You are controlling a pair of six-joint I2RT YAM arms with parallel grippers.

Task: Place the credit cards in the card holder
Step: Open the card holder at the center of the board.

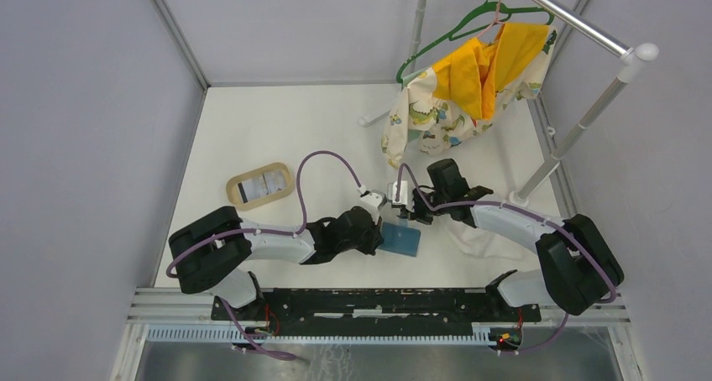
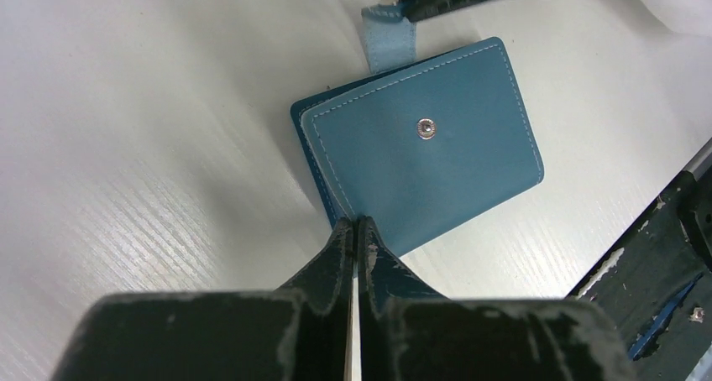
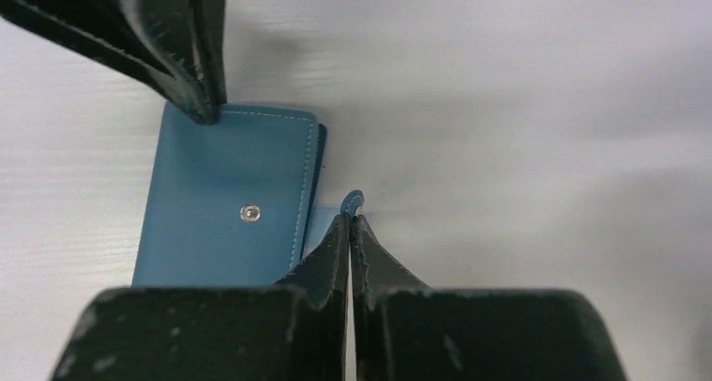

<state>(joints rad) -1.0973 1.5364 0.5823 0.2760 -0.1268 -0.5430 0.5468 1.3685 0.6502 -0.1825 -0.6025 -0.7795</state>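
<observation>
Item: blue card holder (image 1: 401, 239), closed, flat on counter (image 1: 319, 129) between my hands: left hand (image 2: 357, 226) pressed together on its edge, apparently steadying it, right hand (image 3: 348, 219) pinching its pale strap (image 2: 388, 37), likely to open it; credit cards (image 1: 262, 185) well apart.

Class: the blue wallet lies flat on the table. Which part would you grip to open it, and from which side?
Pinch the pale blue strap tab projecting past one edge of the flat blue stitched wallet, coming from that edge. The wallet lies flush, so probably only the tab gives purchase.
</observation>
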